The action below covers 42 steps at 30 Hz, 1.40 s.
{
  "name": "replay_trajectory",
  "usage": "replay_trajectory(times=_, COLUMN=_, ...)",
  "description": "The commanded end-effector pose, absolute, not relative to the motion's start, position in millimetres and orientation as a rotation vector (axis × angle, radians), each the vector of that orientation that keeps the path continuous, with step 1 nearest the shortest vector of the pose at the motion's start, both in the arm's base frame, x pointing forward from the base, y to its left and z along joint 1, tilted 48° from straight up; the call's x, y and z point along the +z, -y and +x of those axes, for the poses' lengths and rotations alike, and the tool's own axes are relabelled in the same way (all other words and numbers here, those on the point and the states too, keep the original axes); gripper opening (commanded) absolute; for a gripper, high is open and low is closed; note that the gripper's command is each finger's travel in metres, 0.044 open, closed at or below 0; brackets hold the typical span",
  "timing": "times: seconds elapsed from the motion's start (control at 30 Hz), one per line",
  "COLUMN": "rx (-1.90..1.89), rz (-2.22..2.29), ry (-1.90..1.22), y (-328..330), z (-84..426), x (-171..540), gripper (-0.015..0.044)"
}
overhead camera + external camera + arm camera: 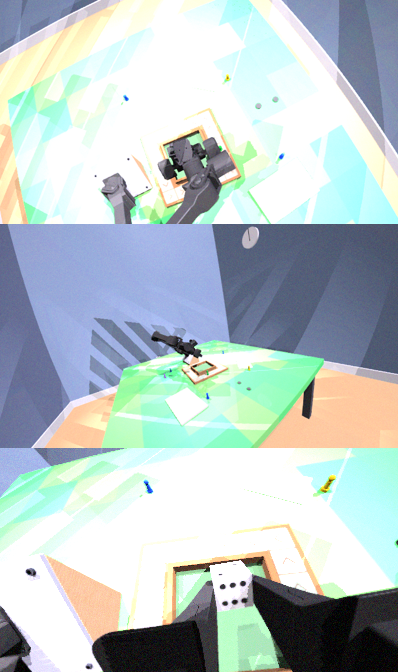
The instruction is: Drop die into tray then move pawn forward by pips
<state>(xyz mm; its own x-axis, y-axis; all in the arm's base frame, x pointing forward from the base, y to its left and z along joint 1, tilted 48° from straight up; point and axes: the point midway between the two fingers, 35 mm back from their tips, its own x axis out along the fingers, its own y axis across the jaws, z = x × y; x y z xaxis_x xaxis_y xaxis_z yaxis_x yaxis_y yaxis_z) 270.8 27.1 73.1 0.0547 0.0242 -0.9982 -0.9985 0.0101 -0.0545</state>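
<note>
My gripper (199, 353) (229, 582) is shut on the white die (231, 592), held above the dice tray (204, 135) (195, 371) (170, 593). A die face with six black pips faces the wrist camera. The tray has brown walls and a green floor, and sits in the middle of the board (171, 196) (221, 369) (300, 579), inside the ring of white squares with arrows. The green pawn (220, 148) (207, 372) stands on the ring, on the right side in the top view, partly hidden by the arm there. It is not visible in the wrist view.
A white block (189, 360) (30, 618) with a brown side stands beside the board. Blue pawns (126, 98) (281, 156), a yellow pawn (227, 77) (327, 484), a purple pawn (165, 376), grey discs (258, 106) (275, 99) and a white square slab (283, 190) (186, 406) lie around.
</note>
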Motion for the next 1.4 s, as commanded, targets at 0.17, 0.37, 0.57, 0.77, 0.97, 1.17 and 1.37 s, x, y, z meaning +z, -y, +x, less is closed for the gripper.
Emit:
replay_trajectory(times=0.17, rx=1.173, rz=-1.209, ry=-1.155, y=-29, z=271, x=75, gripper=0.0236)
replay_trajectory(times=0.37, rx=1.178, rz=-1.201, ry=-1.159, y=-57, z=270, x=100, gripper=0.0394)
replay_trajectory(times=0.57, rx=1.034, rz=-1.35, ry=-1.488, y=-46, z=265, x=71, gripper=0.044)
replay_trajectory(times=0.77, rx=0.66, rz=-1.757, ry=-1.761, y=-39, z=271, x=51, gripper=0.044)
replay_trajectory(times=0.97, rx=0.67, rz=-1.664, ry=-1.753, y=-39, z=274, x=49, gripper=0.0387)
replay_trajectory(times=1.17, rx=0.106, rz=-1.313, ry=-1.713, y=-16, z=346, x=54, gripper=0.023)
replay_trajectory(times=1.37, rx=-0.188, rz=-1.11, ry=-1.646, y=4, z=382, x=59, gripper=0.02)
